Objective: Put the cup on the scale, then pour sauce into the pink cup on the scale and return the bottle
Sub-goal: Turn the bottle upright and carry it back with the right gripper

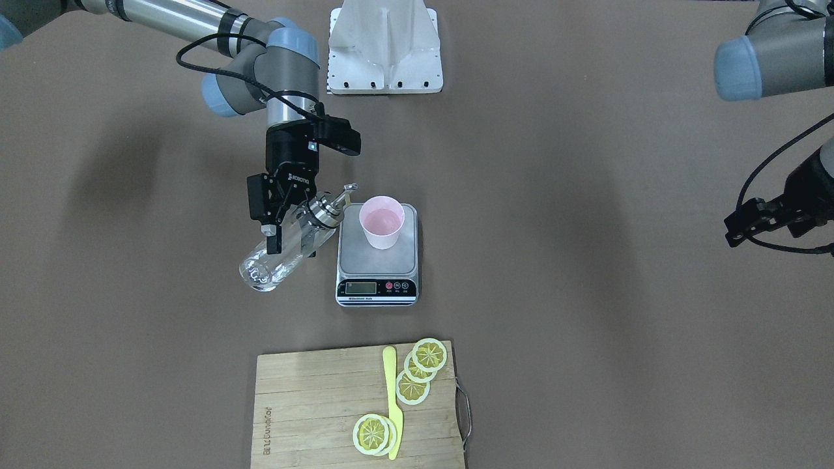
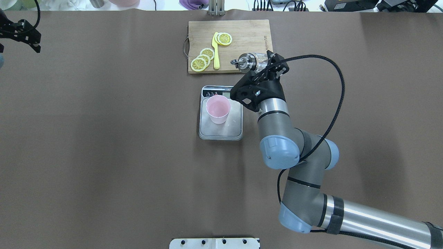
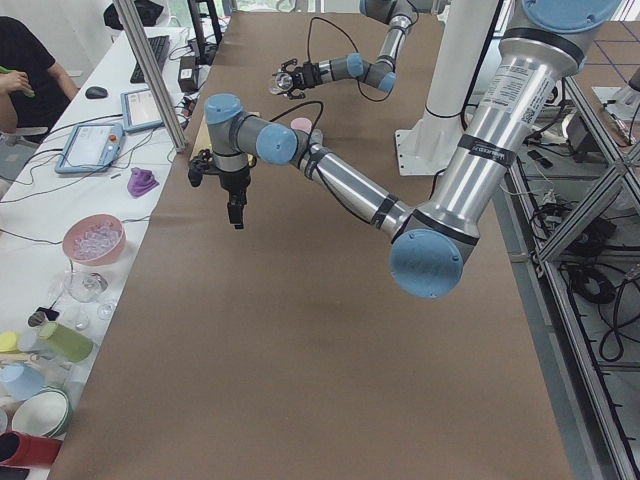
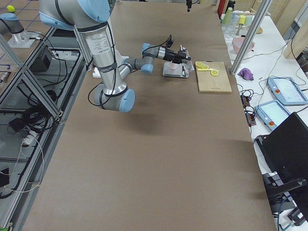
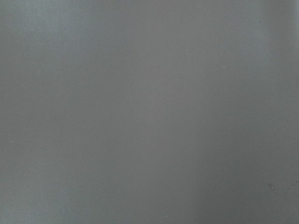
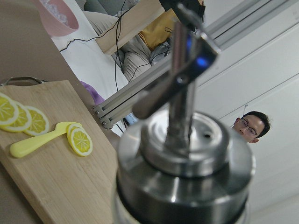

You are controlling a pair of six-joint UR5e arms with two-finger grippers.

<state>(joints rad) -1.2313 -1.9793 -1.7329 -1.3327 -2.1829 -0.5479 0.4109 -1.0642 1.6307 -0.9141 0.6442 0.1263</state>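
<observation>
The pale pink cup stands upright on the steel platform of the scale; both also show in the overhead view, the cup on the scale. My right gripper is shut on the clear glass bottle and holds it tilted beside the scale. Its silver spout points toward the cup but stops short of the rim. The right wrist view shows the spout cap close up. My left gripper hangs open and empty far off at the table's edge.
A wooden cutting board with lemon slices and a yellow knife lies beyond the scale on the operators' side. A white mount plate sits at the robot's base. The left wrist view shows only bare brown table.
</observation>
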